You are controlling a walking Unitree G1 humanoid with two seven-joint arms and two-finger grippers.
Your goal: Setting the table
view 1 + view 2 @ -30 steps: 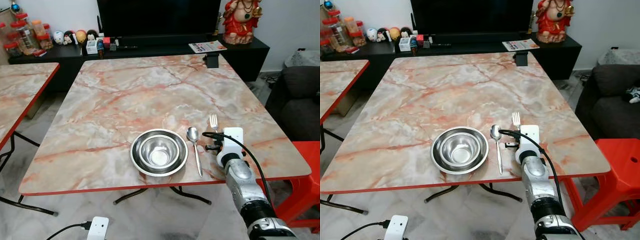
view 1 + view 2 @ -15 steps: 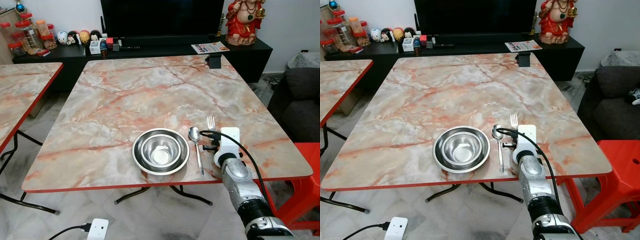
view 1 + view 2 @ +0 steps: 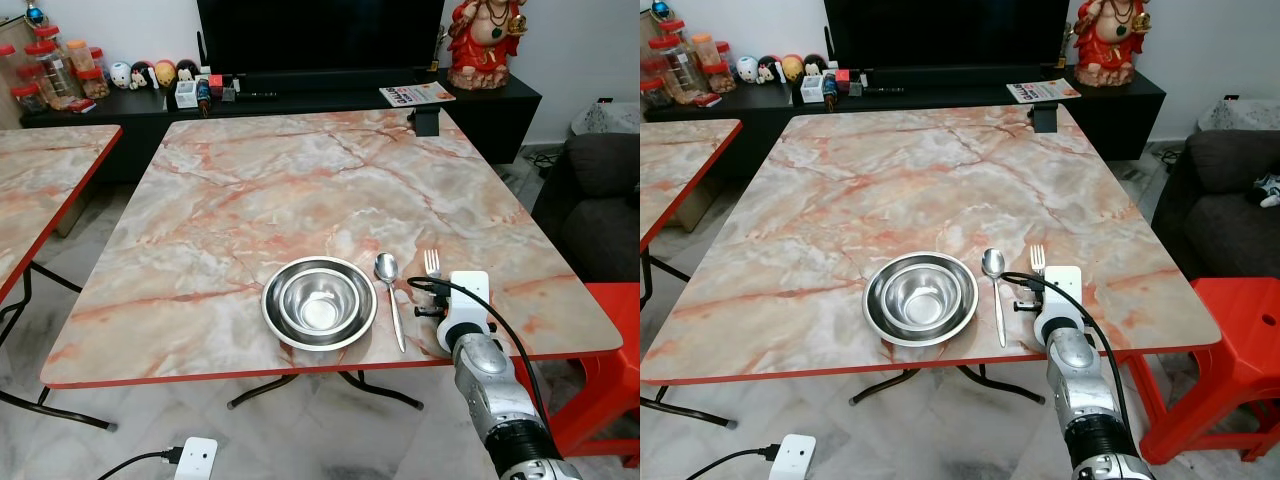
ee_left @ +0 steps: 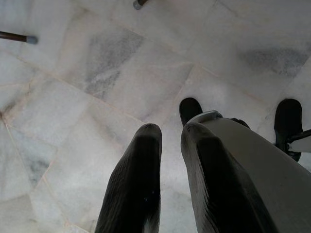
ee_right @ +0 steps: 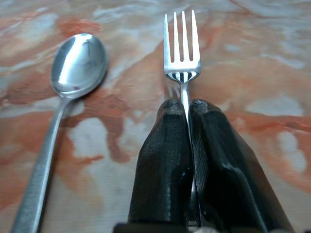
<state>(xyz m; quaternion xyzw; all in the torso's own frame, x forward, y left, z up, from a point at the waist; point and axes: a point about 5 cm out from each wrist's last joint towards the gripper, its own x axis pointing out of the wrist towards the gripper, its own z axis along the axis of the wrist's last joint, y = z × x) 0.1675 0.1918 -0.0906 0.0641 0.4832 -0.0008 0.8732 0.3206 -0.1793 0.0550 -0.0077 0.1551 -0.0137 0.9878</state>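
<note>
- Right gripper [image 5: 187, 109]: your two black fingers [image 5: 163, 160] are clamped together on the handle of the fork [image 5: 182, 46]. The grip sits on the neck, just behind the tines. The handle runs back between the pads and is hidden there.
- Fork position: it is over the near right part of the table [image 3: 250, 190], tines pointing to the far side, just right of the spoon [image 3: 388, 285] and roughly parallel to it. Whether the tines touch the marble cannot be told from these views.
- Fork handling: expect a light, rigid, polished steel item. It is not fragile, but it is thin and slippery and can pivot or slide between the pads. Take hold across the flat of the handle near the neck, as here, and open only when it lies flat.
- Spoon: it lies flat, bowl to the far side, between the fork and the bowls. Keep your fingers apart from it when you let go.
- Bowls: a smaller steel bowl [image 3: 318, 300] is nested in a wider steel dish [image 3: 275, 312], left of the spoon and near the table's near edge.
- Left gripper [image 4: 170, 141]: it hangs idle over the tiled floor [image 4: 87, 73]. Its fingers are nearly together and hold nothing.
</note>
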